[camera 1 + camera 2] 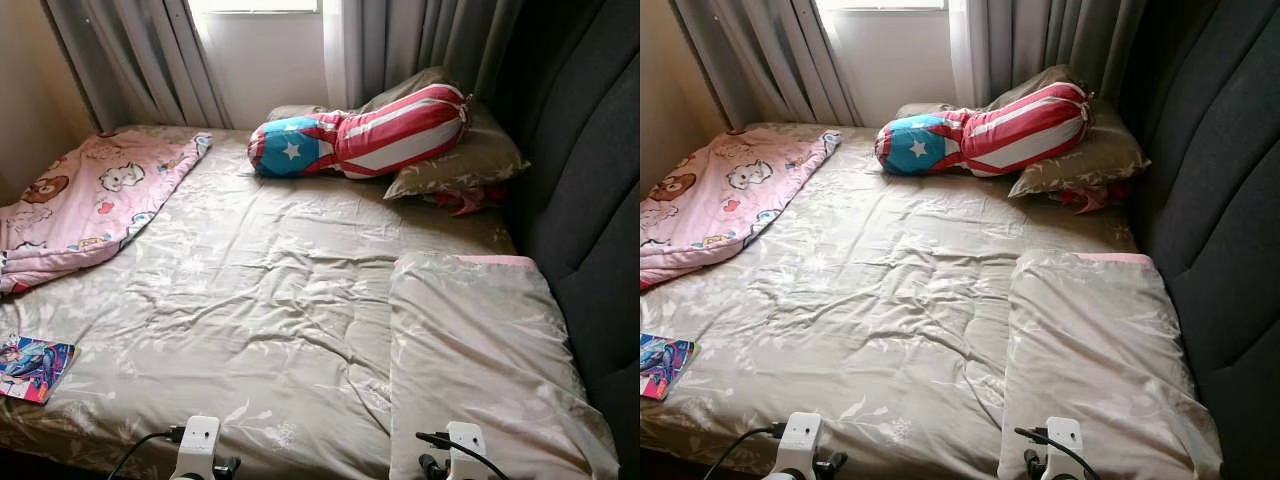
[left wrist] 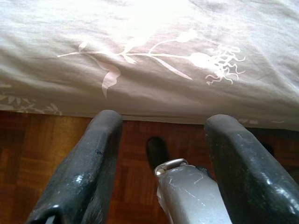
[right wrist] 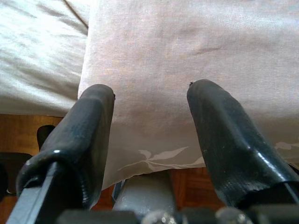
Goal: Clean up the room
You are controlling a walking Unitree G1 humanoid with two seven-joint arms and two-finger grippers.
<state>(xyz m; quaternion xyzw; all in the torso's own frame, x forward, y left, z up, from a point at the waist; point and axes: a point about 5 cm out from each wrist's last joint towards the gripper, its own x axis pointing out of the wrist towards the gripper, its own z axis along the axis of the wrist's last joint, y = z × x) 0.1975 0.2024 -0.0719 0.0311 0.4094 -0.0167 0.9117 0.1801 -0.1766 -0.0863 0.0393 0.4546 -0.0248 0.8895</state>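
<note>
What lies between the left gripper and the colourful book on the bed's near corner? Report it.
Nothing visible. The left gripper, fingers open, hangs at the bed's near edge; the book lies further to the robot's left with only bare quilt between.

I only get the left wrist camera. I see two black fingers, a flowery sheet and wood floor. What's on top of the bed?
Observer: A stars-and-stripes bolster lies near the headboard, leaning on a beige pillow.
Operator: Anything messy?
Observer: A pink cartoon blanket sits crumpled at the bed's far left corner.
Operator: Any toys or books?
Observer: A colourful book lies at the near left edge of the bed.
Operator: What's the other hand doing?
Observer: The right gripper hangs open, facing a folded beige quilt.
</note>
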